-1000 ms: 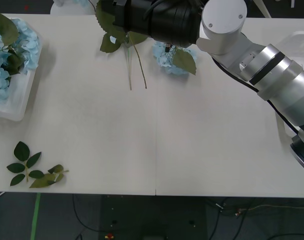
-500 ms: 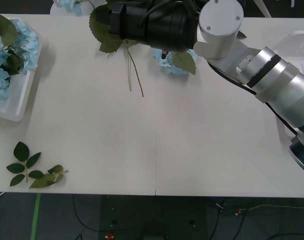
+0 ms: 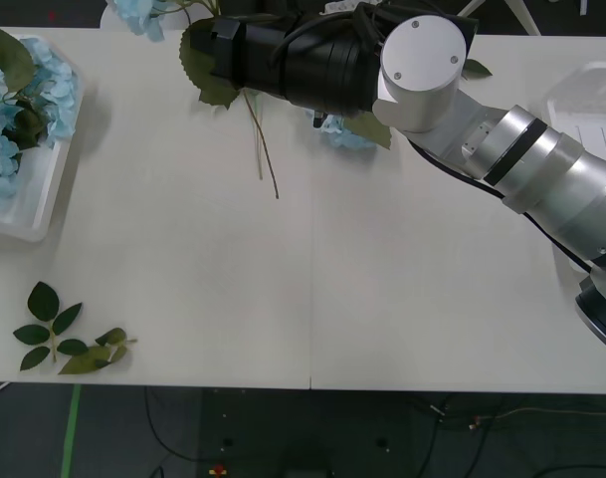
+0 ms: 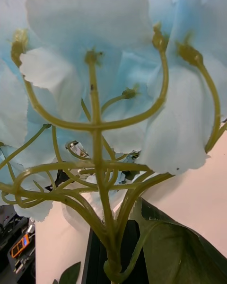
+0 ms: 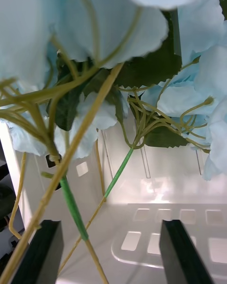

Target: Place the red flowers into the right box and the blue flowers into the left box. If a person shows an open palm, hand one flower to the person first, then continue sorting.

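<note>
My right gripper (image 3: 211,50) reaches across the far side of the table, shut on a blue flower whose bloom (image 3: 135,14) pokes past the far edge. Its stem (image 3: 268,164) trails back over the table. In the right wrist view that bloom (image 4: 109,52) looms close, seen from its stem side. Another blue flower (image 3: 344,133) lies on the table, partly under the arm. The left box (image 3: 29,204) at the left edge holds several blue flowers (image 3: 19,110). My left gripper (image 5: 111,265) hangs open above that box's slotted floor (image 5: 156,217). The right box (image 3: 593,100) sits at the right edge. Red flowers are out of view.
Loose green leaf sprigs (image 3: 66,339) lie near the front left edge. The right arm's silver links (image 3: 541,169) cross the table's right half. A second thin stem (image 3: 258,149) lies beside the trailing one.
The right arm has swung left with the flower. Its bloom has come into view at the far edge, and the trailing stem's tip has shifted left and toward me.
</note>
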{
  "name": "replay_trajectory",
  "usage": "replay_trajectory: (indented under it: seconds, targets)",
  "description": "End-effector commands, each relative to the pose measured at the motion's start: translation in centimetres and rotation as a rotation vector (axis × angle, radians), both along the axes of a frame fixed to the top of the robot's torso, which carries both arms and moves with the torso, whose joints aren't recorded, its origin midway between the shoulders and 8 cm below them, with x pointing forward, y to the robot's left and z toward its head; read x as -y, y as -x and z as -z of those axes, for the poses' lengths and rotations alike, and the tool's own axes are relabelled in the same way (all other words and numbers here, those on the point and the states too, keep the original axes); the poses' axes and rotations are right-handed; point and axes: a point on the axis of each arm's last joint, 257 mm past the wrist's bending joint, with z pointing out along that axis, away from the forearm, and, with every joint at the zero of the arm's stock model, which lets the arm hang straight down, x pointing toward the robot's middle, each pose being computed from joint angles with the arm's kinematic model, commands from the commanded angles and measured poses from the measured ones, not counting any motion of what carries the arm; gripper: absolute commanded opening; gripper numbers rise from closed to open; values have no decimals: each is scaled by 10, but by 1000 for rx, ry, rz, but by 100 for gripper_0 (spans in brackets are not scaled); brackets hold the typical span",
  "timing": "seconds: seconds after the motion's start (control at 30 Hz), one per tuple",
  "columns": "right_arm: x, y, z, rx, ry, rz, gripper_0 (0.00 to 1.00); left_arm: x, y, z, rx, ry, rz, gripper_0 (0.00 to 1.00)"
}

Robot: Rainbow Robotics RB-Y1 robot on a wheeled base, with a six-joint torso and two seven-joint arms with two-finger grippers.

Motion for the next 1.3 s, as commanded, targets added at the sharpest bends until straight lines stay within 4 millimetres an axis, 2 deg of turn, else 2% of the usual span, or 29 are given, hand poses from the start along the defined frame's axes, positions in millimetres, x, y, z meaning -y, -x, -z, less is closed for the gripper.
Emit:
replay_trajectory:
  seconds: [0.03, 0.1, 0.2, 0.37, 0.53, 0.6, 0.7, 0.8, 0.83, 0.9, 0.93, 0.97, 1.0, 1.03, 1.1, 1.13, 1.23, 1.27, 1.3]
  targets:
    - [-22, 21, -11, 28, -28, -45, 0, -17, -8, -45, 96, 17, -60, 94]
    - [-22, 21, -12, 29, -29, -47, 0, -15, -8, -45, 99, 27, -57, 100]
    - [-23, 22, -12, 28, -30, -47, 0, -6, -8, -43, 109, 78, -42, 100]
    - [-22, 21, -13, 26, -35, -45, 0, 24, 3, -46, 112, 179, 21, 100]
    - [-23, 22, -14, 26, -36, -46, 0, 50, 37, -63, 96, 262, 77, 100]
    - [-24, 22, -14, 25, -39, -47, 0, 57, 58, -71, 70, 257, 106, 100]
    - [-24, 22, -14, 23, -39, -49, 0, 79, 89, -81, 50, 273, 166, 100]
    - [-25, 23, -14, 23, -40, -50, 0, 120, 111, -77, 49, 307, 263, 100]
    - [-24, 23, -14, 22, -40, -49, 0, 142, 120, -71, 61, 343, 297, 100]
    - [-25, 24, -15, 17, -45, -52, 0, 167, 125, -63, 86, 397, 317, 100]
    - [-25, 24, -15, 16, -48, -53, 0, 194, 129, -55, 119, 474, 332, 100]
    - [-25, 24, -15, 15, -47, -54, 0, 211, 131, -50, 139, 531, 337, 100]
    - [-25, 24, -15, 16, -48, -53, 0, 223, 132, -46, 150, 567, 346, 100]
    - [-25, 24, -15, 16, -48, -53, 0, 252, 135, -36, 165, 646, 362, 100]
    - [-25, 25, -16, 12, -53, -56, 0, 280, 137, -29, 172, 725, 378, 100]
    - [-26, 26, -16, 10, -54, -58, 0, 305, 137, -24, 183, 794, 389, 100]
    - [-26, 26, -17, 9, -56, -58, 0, 349, 134, -24, 227, 934, 397, 100]
    - [-26, 26, -17, 9, -56, -58, 0, 359, 132, -26, 240, 962, 401, 100]
    - [-26, 26, -17, 9, -55, -59, 0, 381, 128, -30, 265, 1032, 405, 100]
